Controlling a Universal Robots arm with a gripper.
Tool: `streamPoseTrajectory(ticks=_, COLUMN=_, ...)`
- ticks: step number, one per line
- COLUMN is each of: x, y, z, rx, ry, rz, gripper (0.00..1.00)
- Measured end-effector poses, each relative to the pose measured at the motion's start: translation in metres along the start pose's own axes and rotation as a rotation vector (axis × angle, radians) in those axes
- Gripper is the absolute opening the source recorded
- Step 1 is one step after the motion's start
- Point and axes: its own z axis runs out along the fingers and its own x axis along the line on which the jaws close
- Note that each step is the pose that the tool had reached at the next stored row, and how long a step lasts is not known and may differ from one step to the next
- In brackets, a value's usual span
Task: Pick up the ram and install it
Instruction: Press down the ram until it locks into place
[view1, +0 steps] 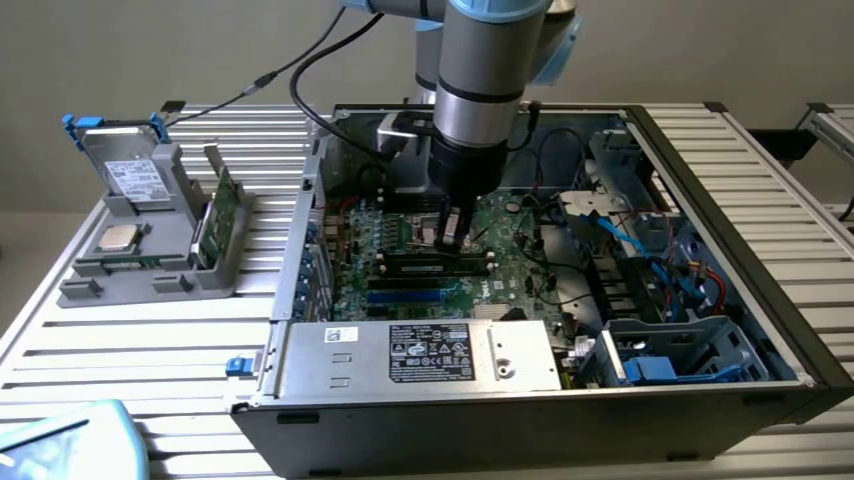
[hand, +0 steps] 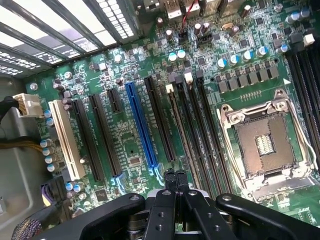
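Observation:
My gripper (view1: 451, 243) hangs inside the open computer case (view1: 747, 250), low over the motherboard (view1: 400, 290). Its fingers (hand: 170, 176) are pressed together with nothing between them. The ram (view1: 430, 266), a long dark stick with black chips, stands in a black slot directly under the fingertips in the exterior view. In the wrist view it shows edge-on as a thin strip (hand: 184, 132) in one of the black memory slots, running away from the gripper (hand: 174, 175). Whether the fingertips touch it I cannot tell.
Beside the memory slots sits an open processor socket (hand: 260, 145); on the other side lie a blue slot (hand: 141, 125) and a white slot (hand: 65, 140). A silver power supply (view1: 414, 355) fills the case's front. A grey holder (view1: 147, 270) on the exterior view's left carries green cards (view1: 218, 215) and a processor chip (view1: 120, 237).

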Motion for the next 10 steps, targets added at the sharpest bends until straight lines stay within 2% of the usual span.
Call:
streamPoseTrajectory(ticks=1, x=0.0000, y=0.0000, z=-0.0001, rx=0.0081, ry=-0.0019, rz=0.007, gripper=0.11)
streamPoseTrajectory(ticks=6, x=-0.0012, y=0.0005, z=-0.0014, rx=0.0569, ry=-0.0197, rz=0.044, gripper=0.11)
streamPoseTrajectory(ticks=7, x=-0.0013, y=0.0005, z=-0.0015, rx=0.0637, ry=-0.0223, rz=0.052, gripper=0.11)
streamPoseTrajectory(ticks=8, x=-0.0013, y=0.0005, z=-0.0014, rx=0.0680, ry=-0.0241, rz=0.062, gripper=0.11)
streamPoseTrajectory(ticks=10, x=-0.0013, y=0.0004, z=-0.0014, rx=0.0709, ry=-0.0256, rz=0.085, gripper=0.11)
